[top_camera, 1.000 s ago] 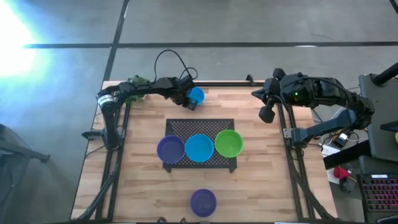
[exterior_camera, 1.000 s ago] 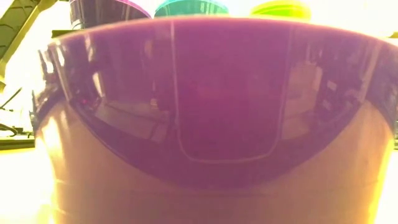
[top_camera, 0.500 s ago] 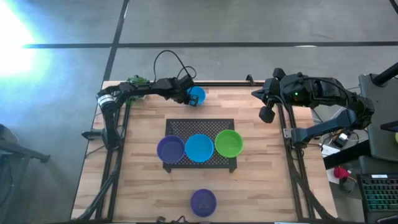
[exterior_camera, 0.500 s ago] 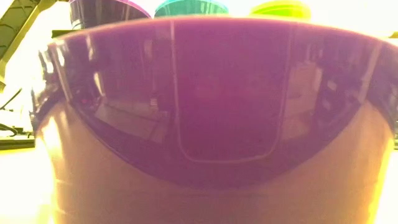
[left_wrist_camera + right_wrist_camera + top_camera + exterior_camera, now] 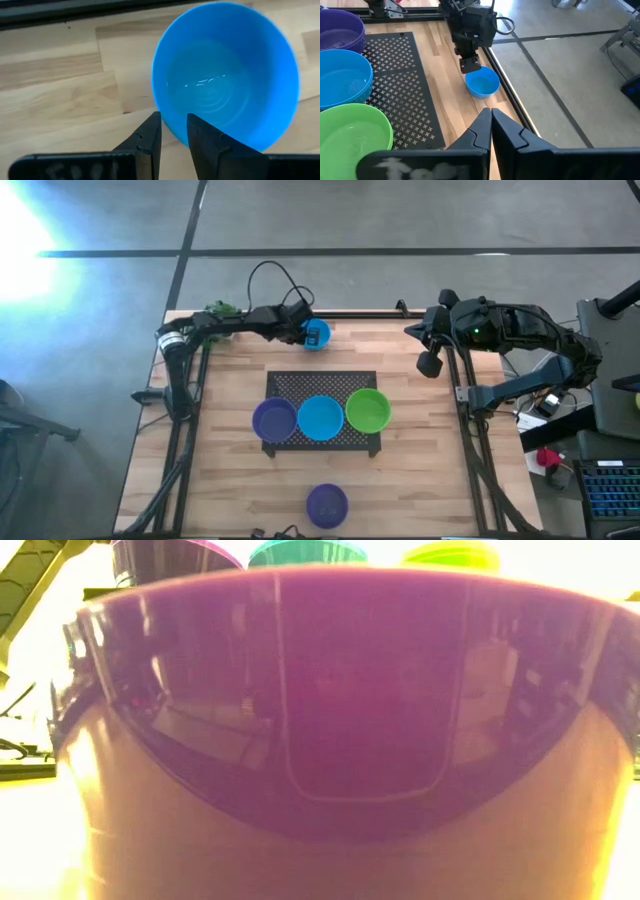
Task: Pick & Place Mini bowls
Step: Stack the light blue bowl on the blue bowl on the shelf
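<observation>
A blue mini bowl stands upright on the wood near the table's far edge. My left gripper is open at its rim, pointing steeply down. Its fingers stand on either side of the rim on the bowl's left side, as the left wrist view also shows. On the black mesh mat stand a purple bowl, a blue bowl and a green bowl. Another purple bowl stands at the near edge and fills the low view. My right gripper is shut and raised at the far right. My left gripper has one finger over the inside of the blue bowl and the other outside it. The rim runs between them. The fingers come from above, slanting from the table's left. Whether either finger touches the rim, I cannot tell.
A small green plant sits at the table's far left corner behind my left arm. A black cable loops beyond the far edge. Bare wood lies left and right of the mat and between the mat and the near purple bowl.
My left gripper has rolled about its own axis and tipped a little beside the blue bowl, shifting slightly toward the far edge. The bowl has stayed where it stood.
</observation>
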Tool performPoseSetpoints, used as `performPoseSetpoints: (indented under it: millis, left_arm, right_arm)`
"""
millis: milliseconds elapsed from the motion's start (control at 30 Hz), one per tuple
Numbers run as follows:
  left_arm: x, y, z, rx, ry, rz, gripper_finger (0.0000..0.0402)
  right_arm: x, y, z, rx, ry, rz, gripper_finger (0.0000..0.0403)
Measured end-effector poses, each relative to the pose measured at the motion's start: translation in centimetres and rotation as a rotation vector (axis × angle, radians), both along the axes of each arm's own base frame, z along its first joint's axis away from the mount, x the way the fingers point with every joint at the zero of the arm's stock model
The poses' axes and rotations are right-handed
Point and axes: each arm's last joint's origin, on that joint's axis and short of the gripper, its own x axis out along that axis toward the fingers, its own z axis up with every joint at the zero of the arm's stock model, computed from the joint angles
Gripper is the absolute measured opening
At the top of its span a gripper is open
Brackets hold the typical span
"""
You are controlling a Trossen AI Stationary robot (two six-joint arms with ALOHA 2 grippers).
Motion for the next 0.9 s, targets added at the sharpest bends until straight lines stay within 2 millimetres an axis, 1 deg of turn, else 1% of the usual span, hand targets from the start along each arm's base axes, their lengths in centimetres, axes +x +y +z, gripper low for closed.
performPoseSetpoints:
  millis: [133,433,667,767,833,900]
  left_arm:
    - [0.0,0.0,-0.6,-0.011,0.009,0.008,0.0084]
    - [0.1,0.1,-0.9,0.003,-0.017,0.009,0.0084]
    - [-0.3,-0.2,-2.4,0.0,-0.045,0.016,0.0084]
    - [-0.3,-0.3,-2.6,0.006,-0.041,0.015,0.0084]
    - [-0.3,-0.2,-2.6,0.03,-0.031,0.008,0.0081]
    - [-0.3,-0.1,-2.5,0.043,-0.028,0.003,0.0067]
  right_arm:
    - [0.0,0.0,0.0,0.0,0.0,0.0,0.0008]
    - [0.0,0.0,0.0,-0.006,0.001,0.004,0.0008]
    - [0.0,0.0,0.0,-0.006,0.001,0.005,0.0008]
    - [0.0,0.0,0.0,-0.006,0.0,0.005,0.0008]
    - [0.0,0.0,0.0,-0.006,0.0,0.005,0.0008]
    - [0.0,0.0,0.0,-0.005,-0.001,0.004,0.0008]
